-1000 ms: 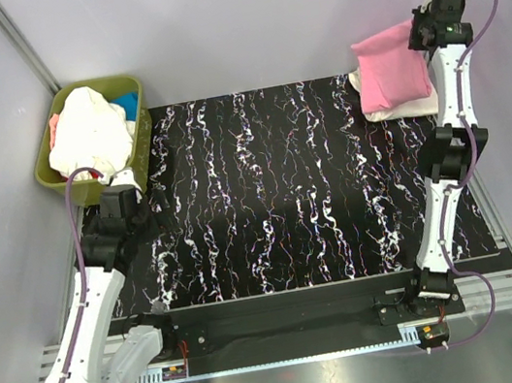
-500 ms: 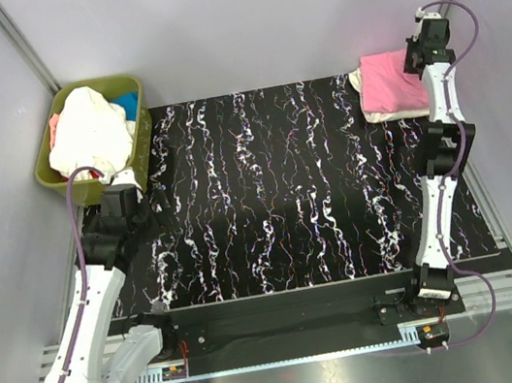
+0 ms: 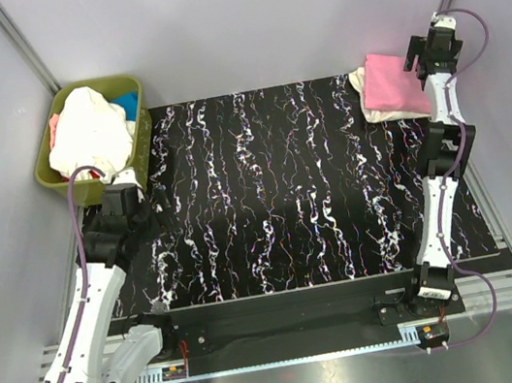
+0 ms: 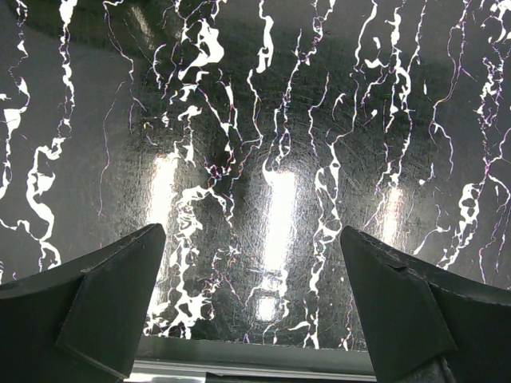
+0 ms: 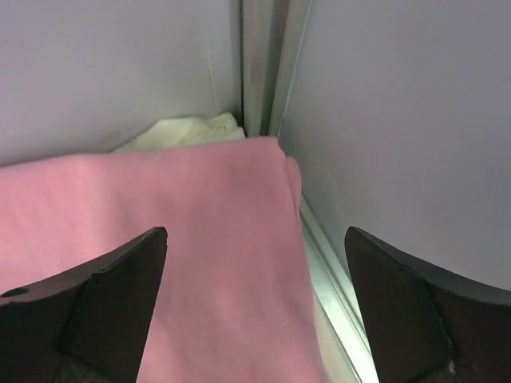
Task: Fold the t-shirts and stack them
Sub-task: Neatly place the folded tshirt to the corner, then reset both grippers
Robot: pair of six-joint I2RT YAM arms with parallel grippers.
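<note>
Your right gripper [image 3: 431, 52] is stretched to the far right corner of the table, its two dark, wedge-shaped fingers spread wide and pinching nothing. From its wrist camera you look at a slant between them onto the folded bright pink cotton t-shirt [image 3: 391, 84]. The cloth is smooth and matte, with a soft rounded fold along the edge nearest the wall. This shirt lies flat on top of a folded cream t-shirt [image 3: 388, 113], and the two make a small stack. A pale rim of the cream one peeks out along the near side and at the back corner. The stack sits tight against the brushed aluminium corner post [image 5: 259, 64] and the plain grey wall.

Your left gripper [image 4: 251, 231] hangs well above the near left part of the glossy black tabletop veined with white marbling [image 3: 275, 188]. Its fingers are also spread apart and hold nothing. The surface below them is shiny enough to mirror the overhead lights as three bright streaks.

Just beyond that arm, at the far left, you have the olive-green rectangular plastic bin [image 3: 47, 173]. It is heaped with a crumpled white t-shirt [image 3: 89, 131], bulging above the rim in loose folds. A patch of blue fabric [image 3: 127, 103] shows at its right side.
</note>
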